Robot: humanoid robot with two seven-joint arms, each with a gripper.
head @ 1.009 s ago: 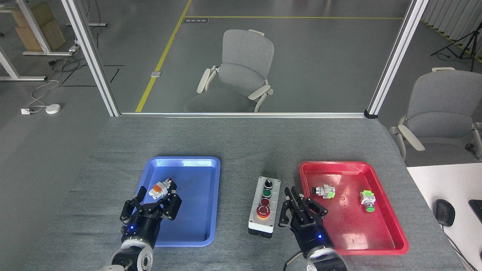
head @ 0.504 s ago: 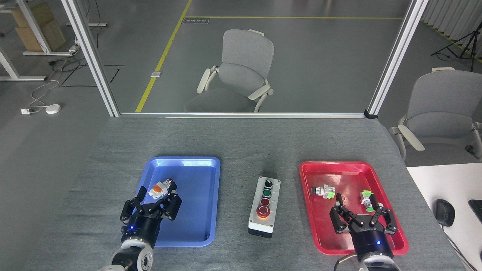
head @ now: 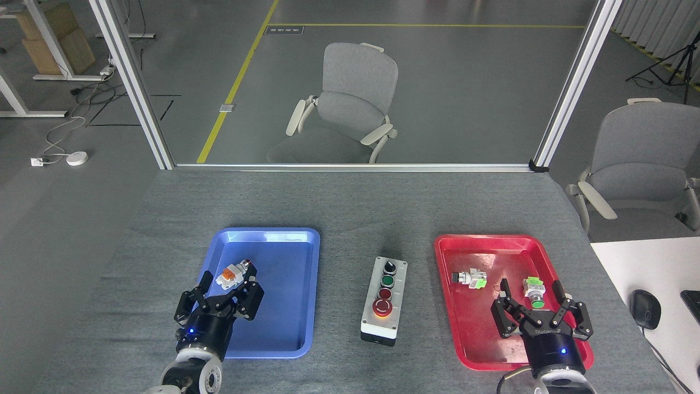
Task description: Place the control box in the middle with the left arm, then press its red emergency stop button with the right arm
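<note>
The light-grey control box [head: 384, 300] with a black base lies on the bare grey tabletop between the two trays. Its red emergency stop button [head: 382, 308], with a yellow ring, is the one nearest me in the row. My left gripper [head: 219, 294] hovers open over the near left corner of the blue tray [head: 273, 339], well left of the box, holding nothing. My right gripper [head: 538, 306] is open over the near part of the red tray [head: 459, 246], well right of the box, with spread fingers and nothing between them.
A loose orange-and-white push-button part [head: 232, 273] lies in the blue tray just beyond my left gripper. Two loose green-bodied parts [head: 470, 278] [head: 534, 291] lie in the red tray. A white desk [head: 645, 284] with a black mouse [head: 645, 309] adjoins the table's right side.
My right gripper has pulled away from beside the control box, moving right and toward me to over the red tray, with its fingers spread wider. The left arm and the box have not moved.
</note>
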